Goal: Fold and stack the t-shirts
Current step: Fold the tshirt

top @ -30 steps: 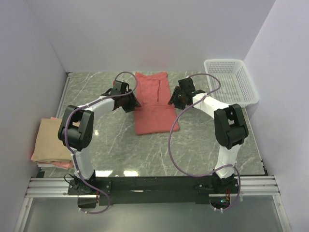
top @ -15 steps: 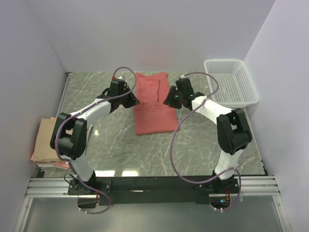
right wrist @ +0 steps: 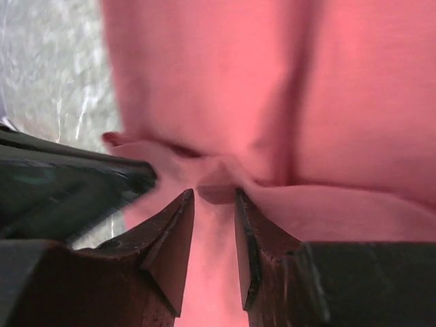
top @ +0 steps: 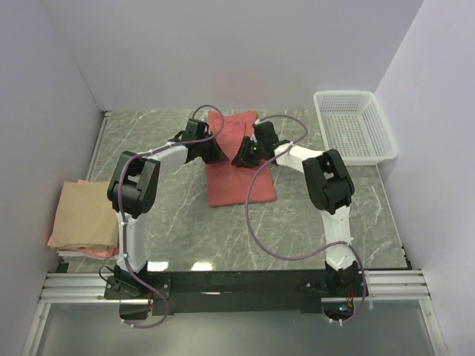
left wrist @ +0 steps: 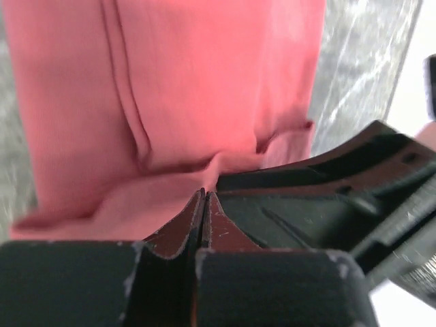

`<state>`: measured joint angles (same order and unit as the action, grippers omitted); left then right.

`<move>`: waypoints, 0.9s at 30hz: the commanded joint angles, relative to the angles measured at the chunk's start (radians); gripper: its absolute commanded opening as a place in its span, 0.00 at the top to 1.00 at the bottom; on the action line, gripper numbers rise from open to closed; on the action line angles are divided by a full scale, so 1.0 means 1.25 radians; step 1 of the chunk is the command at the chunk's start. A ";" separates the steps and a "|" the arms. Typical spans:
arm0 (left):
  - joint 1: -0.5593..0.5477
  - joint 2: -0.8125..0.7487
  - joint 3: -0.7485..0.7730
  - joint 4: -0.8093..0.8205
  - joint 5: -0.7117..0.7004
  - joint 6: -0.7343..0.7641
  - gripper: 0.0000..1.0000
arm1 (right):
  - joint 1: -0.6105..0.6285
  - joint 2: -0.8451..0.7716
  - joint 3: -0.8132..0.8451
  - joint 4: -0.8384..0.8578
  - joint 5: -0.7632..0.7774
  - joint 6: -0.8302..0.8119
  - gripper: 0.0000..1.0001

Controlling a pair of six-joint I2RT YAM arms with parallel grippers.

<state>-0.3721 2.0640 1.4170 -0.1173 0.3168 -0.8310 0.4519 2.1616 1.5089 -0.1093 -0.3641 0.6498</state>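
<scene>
- Marble table [top: 171,215], white walls; the salmon-red t-shirt [top: 239,185] lay mid-table as a long folded strip running 12 to 6 o'clock.
- Tan-beige t-shirt [top: 85,215] sat folded on the pink t-shirt [top: 56,241] at the 8 o'clock edge. Mesh basket [top: 343,94] was at 2 o'clock, right beside the right arm's elbow.
- Change over the last second: both arms swung in from the strip's 9 and 3 o'clock sides and met over its middle.
- Left gripper [left wrist: 204,193] went from part-open to clenched, tips on a puckered ridge of red cloth. It looked like a thin pinch.
- Right gripper [right wrist: 214,194] had its jaws apart, straddling a ridge just beside that one, with nothing gripped yet.
- Read: this was the mid-strip grab for the crosswise fold. Right needed to close before any lift.
</scene>
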 commanded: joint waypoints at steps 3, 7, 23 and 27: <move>0.035 0.037 0.036 0.024 0.025 -0.010 0.98 | -0.075 0.046 0.010 0.073 -0.079 0.076 0.63; 0.050 0.061 0.030 0.015 0.030 -0.011 1.00 | -0.098 0.057 -0.007 0.074 -0.094 0.103 0.63; 0.069 -0.013 0.051 0.004 0.025 0.007 0.89 | -0.112 0.088 -0.060 0.171 -0.203 0.213 0.64; 0.068 -0.047 0.023 0.009 0.020 -0.002 0.89 | -0.104 0.069 -0.136 0.245 -0.185 0.241 0.65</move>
<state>-0.2886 2.0995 1.4322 -0.1249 0.3420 -0.8497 0.3149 2.2410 1.4124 0.1394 -0.6113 0.9173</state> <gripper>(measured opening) 0.106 0.353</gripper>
